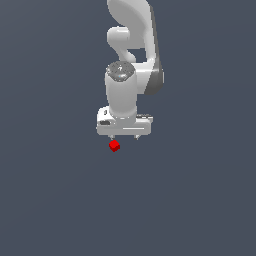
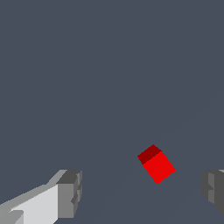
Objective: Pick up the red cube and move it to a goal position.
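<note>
The red cube (image 1: 114,146) lies on the dark grey floor, just below the white gripper's body in the exterior view. It is small, much narrower than the gripper. My gripper (image 1: 124,137) hangs above it, fingers pointing down and spread wide, holding nothing. In the wrist view the cube (image 2: 157,165) sits between the two grey fingertips (image 2: 70,194), nearer one of them, and turned at an angle to the jaws. The cube is apart from both fingers.
The white arm (image 1: 131,45) rises behind the gripper toward the top of the exterior view. The floor (image 1: 50,200) is a plain dark grey surface with nothing else showing on it.
</note>
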Controlling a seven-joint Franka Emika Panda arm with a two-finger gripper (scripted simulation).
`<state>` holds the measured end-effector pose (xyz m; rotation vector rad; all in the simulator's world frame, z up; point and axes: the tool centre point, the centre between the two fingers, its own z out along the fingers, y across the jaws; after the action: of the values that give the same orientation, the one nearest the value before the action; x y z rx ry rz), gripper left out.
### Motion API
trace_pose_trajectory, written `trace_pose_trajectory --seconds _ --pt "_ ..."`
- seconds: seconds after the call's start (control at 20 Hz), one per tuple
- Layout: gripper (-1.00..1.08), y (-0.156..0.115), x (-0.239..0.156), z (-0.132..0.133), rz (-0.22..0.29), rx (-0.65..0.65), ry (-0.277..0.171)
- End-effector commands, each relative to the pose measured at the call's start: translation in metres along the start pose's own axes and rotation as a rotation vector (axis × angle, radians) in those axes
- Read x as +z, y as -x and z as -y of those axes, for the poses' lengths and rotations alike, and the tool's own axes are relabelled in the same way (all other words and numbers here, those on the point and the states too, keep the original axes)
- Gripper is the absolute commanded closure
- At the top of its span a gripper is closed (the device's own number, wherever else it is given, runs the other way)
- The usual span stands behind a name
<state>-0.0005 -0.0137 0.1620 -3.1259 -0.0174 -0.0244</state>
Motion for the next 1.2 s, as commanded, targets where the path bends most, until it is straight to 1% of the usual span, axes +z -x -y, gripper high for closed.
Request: trace_pose_trajectory --seconds 0.0,0.4,0.85,1.15 --pt "-0.92 0.004 0.007 -0.002 0.001 -0.032 0.000" --pt "-0.92 0.019 0.043 -0.014 0.006 -0.195 0.002" --pt "-0.92 0.037 0.092 -0.034 0.013 -0.420 0.004" --pt "-0.92 0.044 0.118 -0.047 0.017 -0.539 0.006"
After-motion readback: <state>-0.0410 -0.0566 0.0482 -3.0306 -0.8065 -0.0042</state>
